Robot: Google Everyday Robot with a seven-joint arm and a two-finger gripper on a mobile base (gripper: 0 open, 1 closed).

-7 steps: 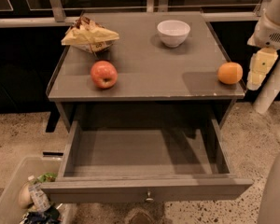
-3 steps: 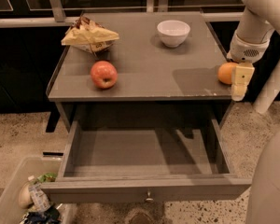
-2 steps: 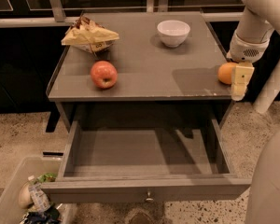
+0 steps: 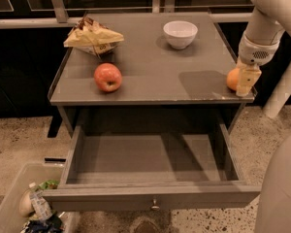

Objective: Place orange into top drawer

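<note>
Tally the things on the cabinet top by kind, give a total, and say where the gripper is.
Fruit: 2 (apple, orange)
Bowls: 1 (white bowl)
Bags: 1 (snack bag)
Total: 4
The gripper is down at the orange, by the top's right front corner.

On the grey table (image 4: 150,84), a round red-and-yellow apple (image 4: 107,77) sits front-left, a crumpled yellow snack bag (image 4: 92,37) behind it, a white round bowl (image 4: 180,34) back-right. A clear plastic bin (image 4: 10,195) holding rubbish stands below-left.
</note>
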